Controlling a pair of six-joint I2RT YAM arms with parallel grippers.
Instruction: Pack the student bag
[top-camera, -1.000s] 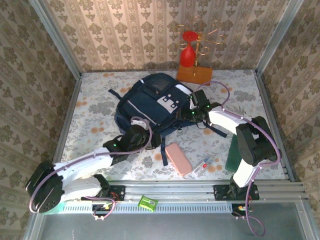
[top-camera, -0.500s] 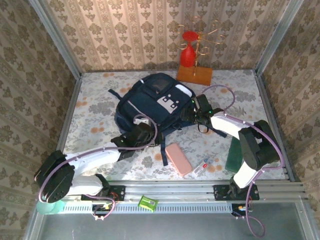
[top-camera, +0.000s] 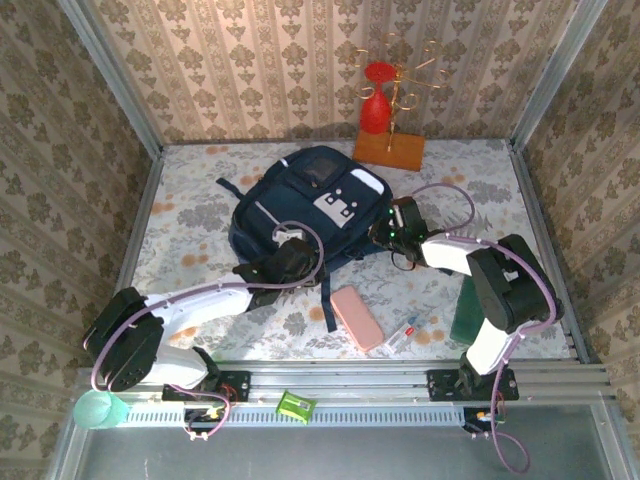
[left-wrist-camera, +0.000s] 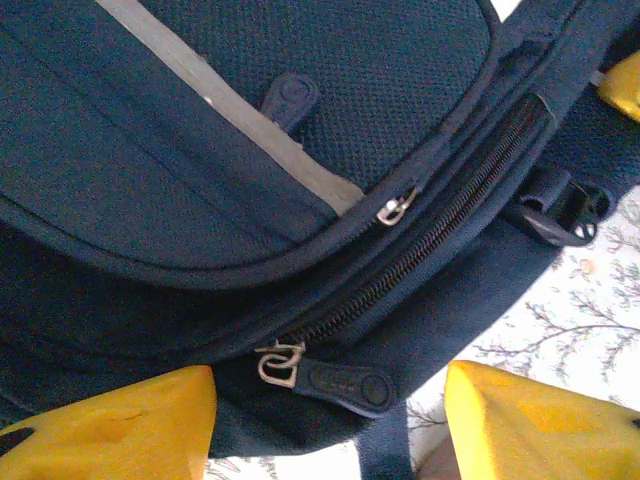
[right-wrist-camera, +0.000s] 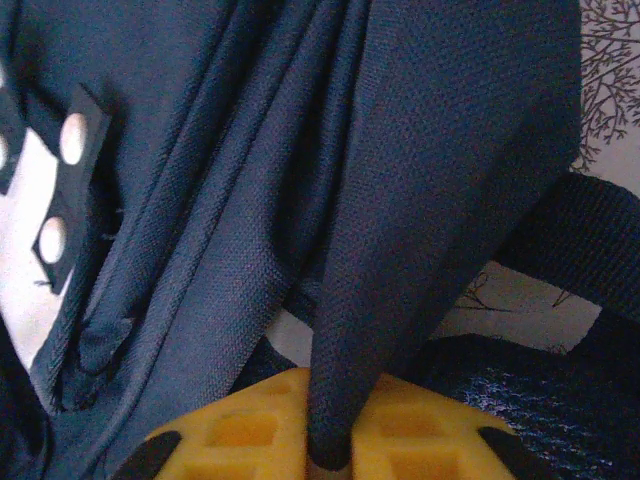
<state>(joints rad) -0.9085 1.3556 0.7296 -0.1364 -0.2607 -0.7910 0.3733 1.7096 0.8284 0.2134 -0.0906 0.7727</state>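
Note:
The student bag, dark navy with a grey-white front patch, lies flat mid-table. My left gripper is at its near edge. In the left wrist view that gripper stands open, with yellow fingers on either side of a dark zipper pull on the bag; the zipper above it is closed. My right gripper is at the bag's right side. In the right wrist view it is shut on a fold of the bag's navy fabric, which rises from between the yellow fingers.
A pink case and a pen lie near the front edge. A dark book sits by the right arm's base. A red ornament on a wooden stand is at the back. The bag's straps trail towards the front.
The right gripper has moved a little outward at the bag's right side and shut on a fold of fabric. The left gripper has advanced to the bag's near edge, its jaws narrowing a little.

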